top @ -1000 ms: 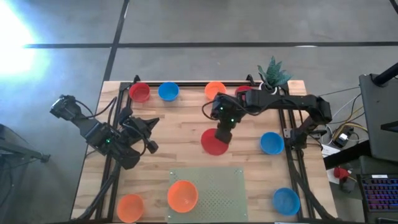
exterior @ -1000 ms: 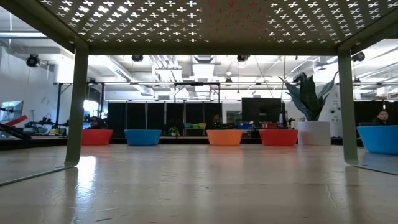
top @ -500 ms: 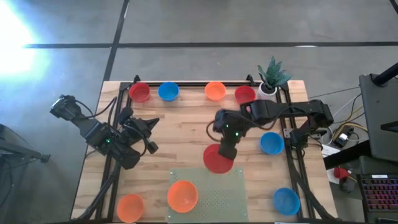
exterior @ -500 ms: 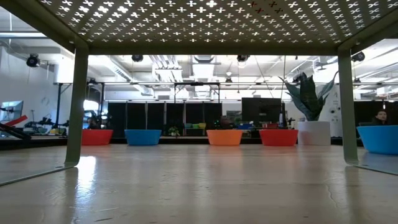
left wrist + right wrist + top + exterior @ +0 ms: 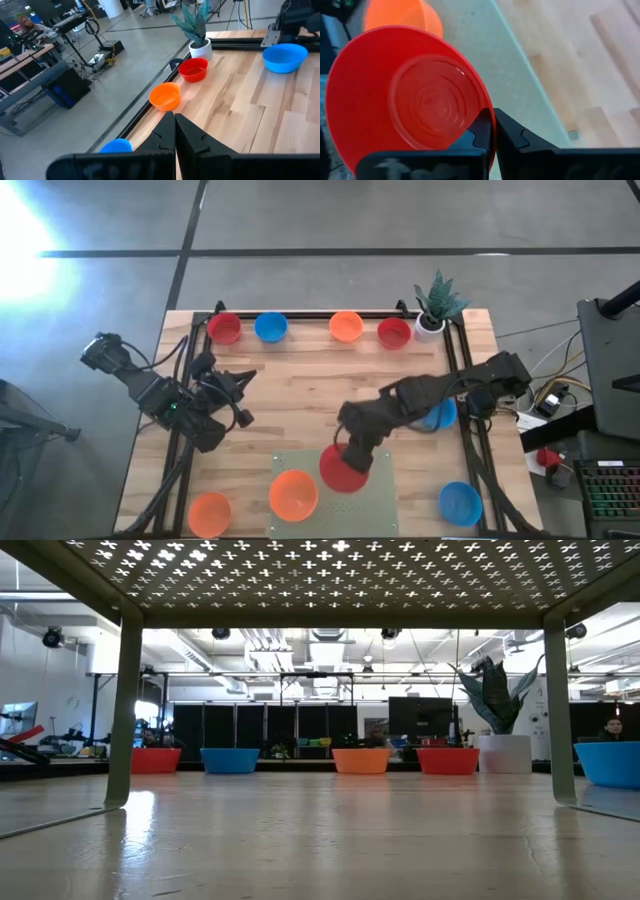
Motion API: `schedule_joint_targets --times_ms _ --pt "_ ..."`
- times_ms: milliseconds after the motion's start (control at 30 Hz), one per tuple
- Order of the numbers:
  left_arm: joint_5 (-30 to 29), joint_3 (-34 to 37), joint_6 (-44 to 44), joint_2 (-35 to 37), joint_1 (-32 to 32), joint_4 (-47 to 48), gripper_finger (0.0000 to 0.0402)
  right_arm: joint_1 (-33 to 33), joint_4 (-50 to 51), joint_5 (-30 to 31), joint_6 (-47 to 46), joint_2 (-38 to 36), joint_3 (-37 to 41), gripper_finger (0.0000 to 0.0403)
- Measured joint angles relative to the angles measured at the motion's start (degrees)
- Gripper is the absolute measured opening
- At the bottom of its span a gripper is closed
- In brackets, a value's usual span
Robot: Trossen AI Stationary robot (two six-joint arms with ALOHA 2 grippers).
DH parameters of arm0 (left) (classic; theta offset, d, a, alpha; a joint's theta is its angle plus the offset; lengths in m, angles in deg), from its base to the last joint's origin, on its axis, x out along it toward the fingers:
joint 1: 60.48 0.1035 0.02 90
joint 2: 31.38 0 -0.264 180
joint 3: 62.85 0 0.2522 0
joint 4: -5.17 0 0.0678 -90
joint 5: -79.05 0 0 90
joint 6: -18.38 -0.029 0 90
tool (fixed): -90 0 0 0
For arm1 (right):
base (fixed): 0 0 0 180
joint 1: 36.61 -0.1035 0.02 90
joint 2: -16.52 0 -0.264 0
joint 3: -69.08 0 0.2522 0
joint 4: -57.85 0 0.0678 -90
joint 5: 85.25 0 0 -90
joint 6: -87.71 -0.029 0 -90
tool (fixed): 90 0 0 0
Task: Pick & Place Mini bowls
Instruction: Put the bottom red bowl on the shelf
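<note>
At the left edge of the wooden surface (image 5: 290, 395), the left gripper (image 5: 243, 377) is seen waiting, its fingers (image 5: 165, 131) pressed together on nothing. Near the front left corner an orange bowl (image 5: 209, 512) is set on the wood. Along the far edge a row is formed by a red bowl (image 5: 225, 328), a blue bowl (image 5: 270, 327), a second orange bowl (image 5: 346, 326) and a second red bowl (image 5: 394, 332), with a small white pot with a green plant (image 5: 433, 311) just beside the last. On the pale perforated platform (image 5: 375, 500) at the front middle, a third orange bowl (image 5: 294, 493) is placed. Just to its right, over the same platform, a third red bowl (image 5: 340, 470) is held by the rim in the closed fingers (image 5: 482, 127) of the right gripper (image 5: 355, 457); it hangs clear of the platform. Farther right, a second blue bowl (image 5: 441, 414) is partly hidden by the right arm, and a third blue bowl (image 5: 460, 503) is set near the front right corner.
</note>
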Motion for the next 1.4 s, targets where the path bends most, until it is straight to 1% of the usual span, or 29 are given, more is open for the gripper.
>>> schedule_joint_targets --times_ms 267,567,933,1100,1400 --pt "0.86 0.0 -0.12 0.0 0.0 -0.02 0.0 -3.27 -0.7 0.55 -4.2 3.8 0.02 0.0008" --pt "1.45 0.0 -1.66 0.0 0.0 -0.04 0.0 -4.22 -2.48 0.54 -6.47 5.75 0.06 0.0008" --pt "3.17 0.0 -1.89 0.0 0.0 -0.02 0.0 -4.22 -2.56 0.66 -5.99 6.36 0.02 0.0008" --pt "3.17 0.0 -1.88 0.0 0.0 -0.02 0.0 -4.48 -2.67 3.45 -6.77 6.36 0.02 0.0008" --pt "3.39 0.0 -3.07 0.0 0.0 -0.02 0.0 -5.01 -2.47 3.33 -7.69 6.36 0.02 0.0008"
